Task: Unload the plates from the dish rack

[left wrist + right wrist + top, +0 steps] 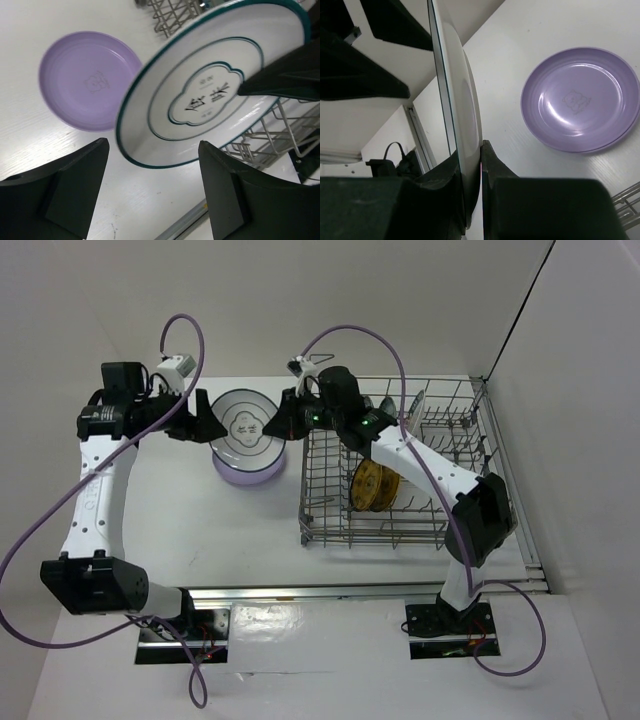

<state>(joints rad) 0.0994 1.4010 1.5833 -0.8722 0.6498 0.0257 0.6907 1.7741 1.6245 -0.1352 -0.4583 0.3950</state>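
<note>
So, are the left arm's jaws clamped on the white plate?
No, the left jaws stand wide apart in the left wrist view, while the right jaws pinch the white plate by its rim.

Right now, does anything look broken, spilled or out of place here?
Nothing stands out. The right gripper holds the white plate by its rim, over the lavender plate lying flat on the table. The yellow plates stand upright in the dish rack. No cracks or spills show.
</note>
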